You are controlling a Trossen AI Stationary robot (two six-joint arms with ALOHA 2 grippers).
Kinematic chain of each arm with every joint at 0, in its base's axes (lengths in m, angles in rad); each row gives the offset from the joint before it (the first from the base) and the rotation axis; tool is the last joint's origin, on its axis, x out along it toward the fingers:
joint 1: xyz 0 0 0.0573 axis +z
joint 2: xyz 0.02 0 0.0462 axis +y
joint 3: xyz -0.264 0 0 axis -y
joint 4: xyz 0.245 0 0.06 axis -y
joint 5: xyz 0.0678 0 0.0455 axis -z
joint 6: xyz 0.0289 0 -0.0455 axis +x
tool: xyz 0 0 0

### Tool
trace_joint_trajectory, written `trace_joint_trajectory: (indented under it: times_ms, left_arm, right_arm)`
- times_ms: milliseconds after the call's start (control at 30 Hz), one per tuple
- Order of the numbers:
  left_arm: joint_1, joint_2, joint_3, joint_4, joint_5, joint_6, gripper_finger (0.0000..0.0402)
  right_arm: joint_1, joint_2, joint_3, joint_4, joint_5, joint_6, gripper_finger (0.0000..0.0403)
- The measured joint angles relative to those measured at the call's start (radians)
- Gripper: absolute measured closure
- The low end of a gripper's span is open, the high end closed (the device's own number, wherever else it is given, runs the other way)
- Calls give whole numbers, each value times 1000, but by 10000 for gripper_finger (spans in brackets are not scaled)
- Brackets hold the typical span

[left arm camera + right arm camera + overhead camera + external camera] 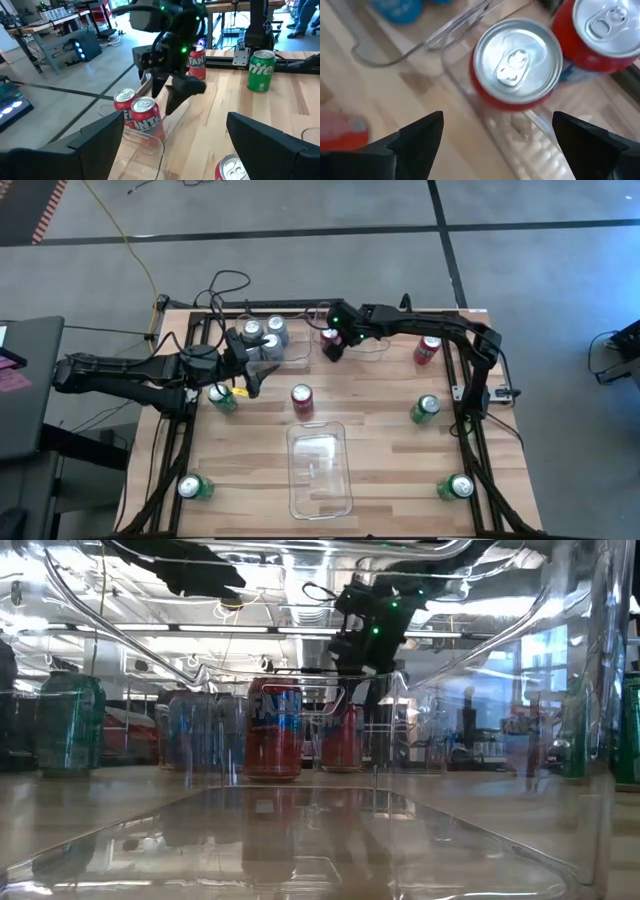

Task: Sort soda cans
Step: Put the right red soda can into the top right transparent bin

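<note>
So: wooden surface (380,470), clear bin (320,470) at its near middle, empty. Second bin (150,145) directly under the right claw (331,348) holds two red cans (516,62), upright. Right claw spread, above them, holding nothing. Left claw (250,375) spread too, nothing in it; grey cans (260,338) just behind it, green can (222,398) beside it, red can (301,400) just off toward the middle. Other cans scattered: red (427,350), greens (424,409) near the edges.
</note>
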Motion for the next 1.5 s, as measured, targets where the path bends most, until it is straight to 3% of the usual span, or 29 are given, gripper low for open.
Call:
trace_joint_trajectory:
  times_ms: [233,600,733,1100,1333,1500]
  left_arm:
    - [0,0,0,-16,0,0,56]
    - [0,0,0,-15,0,-5,56]
    - [0,0,0,-15,0,-6,56]
    - [0,0,0,-15,-1,1,56]
    - [0,0,0,-12,-1,1,56]
    - [0,0,0,-10,-1,0,56]
  right_arm:
    - [38,-53,31,-189,56,-46,16]
    - [67,-275,31,-391,112,-39,16]
    - [65,-338,29,-514,206,2,16]
    - [-20,-569,-239,-602,239,103,16]
    - [-105,-689,-392,-595,156,101,16]
    - [-179,-748,-454,-595,154,97,16]
